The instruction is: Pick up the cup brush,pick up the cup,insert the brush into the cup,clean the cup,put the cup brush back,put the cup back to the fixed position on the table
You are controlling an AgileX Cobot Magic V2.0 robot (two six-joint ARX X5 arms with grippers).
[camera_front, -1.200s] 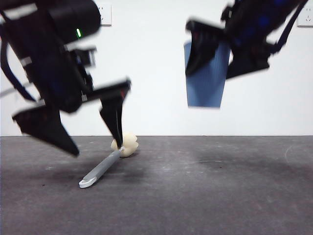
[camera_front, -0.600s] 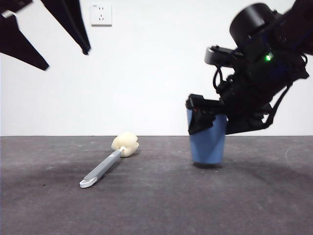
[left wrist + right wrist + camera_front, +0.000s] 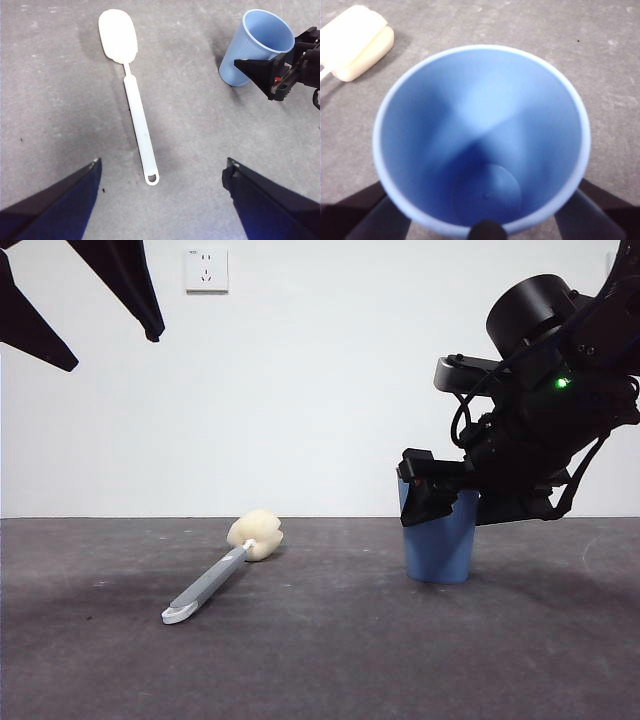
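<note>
The dark grey bench (image 3: pixel 320 660) spans the whole front view, scuffed and bare apart from two things.

The right gripper (image 3: pixel 455 502), at the end of a bulky black arm with a green light, sits low at the right side of the bench, its jaws either side of the cup (image 3: pixel 440 545). In the right wrist view the jaws flank the cup's rim closely; they appear to be pinching it, though the contact itself is mostly hidden by the rim.

The left gripper (image 3: pixel 90 330) hangs high at the top left of the front view, jaws spread wide and holding nothing.

The cup stands upright on the bench with its mouth up, blue and ribbed, its inside empty in the right wrist view.

The cup brush (image 3: pixel 222 572) lies flat on the bench, well apart from the cup and left of it. Its cream-yellow sponge head points toward the bench's far edge, and its grey handle runs toward the near edge, ending in the white loop. Nothing touches it.
</note>
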